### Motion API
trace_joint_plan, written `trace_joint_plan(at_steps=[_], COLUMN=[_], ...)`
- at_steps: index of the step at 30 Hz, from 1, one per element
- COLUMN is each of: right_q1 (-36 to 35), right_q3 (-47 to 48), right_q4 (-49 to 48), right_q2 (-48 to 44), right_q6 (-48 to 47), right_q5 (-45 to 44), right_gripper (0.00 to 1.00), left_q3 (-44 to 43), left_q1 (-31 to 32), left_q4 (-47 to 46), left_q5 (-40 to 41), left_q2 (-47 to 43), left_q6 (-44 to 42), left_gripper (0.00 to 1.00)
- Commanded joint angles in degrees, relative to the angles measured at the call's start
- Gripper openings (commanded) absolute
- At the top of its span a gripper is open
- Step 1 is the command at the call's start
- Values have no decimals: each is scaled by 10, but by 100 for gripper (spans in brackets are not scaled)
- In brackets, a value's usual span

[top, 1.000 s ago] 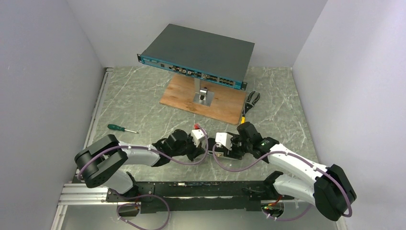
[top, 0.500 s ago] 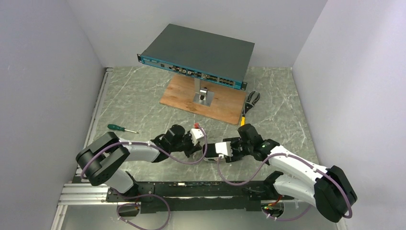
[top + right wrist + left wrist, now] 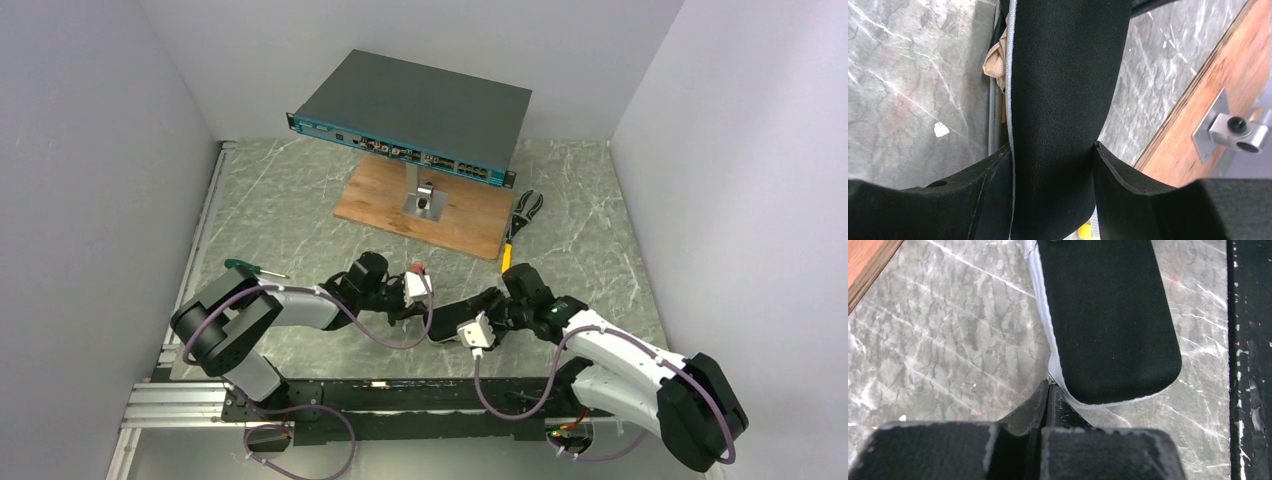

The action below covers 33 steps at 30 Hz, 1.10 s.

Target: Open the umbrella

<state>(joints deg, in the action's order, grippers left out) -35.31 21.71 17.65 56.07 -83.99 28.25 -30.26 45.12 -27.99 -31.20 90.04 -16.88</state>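
The umbrella is inside its dark oval capsule case (image 3: 452, 312), which lies low over the table between my two grippers. In the left wrist view the case (image 3: 1108, 320) has a white zip band (image 3: 1044, 325) along its edge. My left gripper (image 3: 1049, 385) is shut on the small zip pull at that band. My right gripper (image 3: 1052, 147) is shut across the body of the case (image 3: 1063, 90). A bit of tan canopy (image 3: 997, 60) shows through the parted zip. The shaft and handle are hidden.
A grey-teal network switch (image 3: 415, 105) stands on a post over a wooden board (image 3: 470, 215) at the back. A green screwdriver (image 3: 250, 268) lies at the left, pliers (image 3: 522, 212) at the board's right. A black rail (image 3: 1248, 340) runs along the near edge.
My right wrist has rolled, so its white camera block has swung toward the near edge. My left forearm has shifted farther from the base. Both grippers have stayed on the case.
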Motion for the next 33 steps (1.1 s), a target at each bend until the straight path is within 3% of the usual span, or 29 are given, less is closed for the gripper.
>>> trace_joint_plan(at_steps=[1,8,17,29,33], right_q1=[-11,-11,-11,-13,-13], right_q3=[-10,-12,-3,-12,-1], right_q4=[91,84,73,58,25], right_q2=[24,46,86,69,75], right_q6=[-105,-189,-232,-211,-127], right_q5=[132,180,199,202,188], right_gripper=[0,0,0,0,0], left_q3=[-37,-35,-68,-160,-164], left_q1=[-12,-7,-3,0,-9], left_q4=[-60,-57,-78,-105,-86], left_q5=[-38,-72,-56,-11,2], left_q2=[3,0,35,120,109], left_q6=[-65,-119,-95,-20,-11], left_gripper=[0,0,0,0,0])
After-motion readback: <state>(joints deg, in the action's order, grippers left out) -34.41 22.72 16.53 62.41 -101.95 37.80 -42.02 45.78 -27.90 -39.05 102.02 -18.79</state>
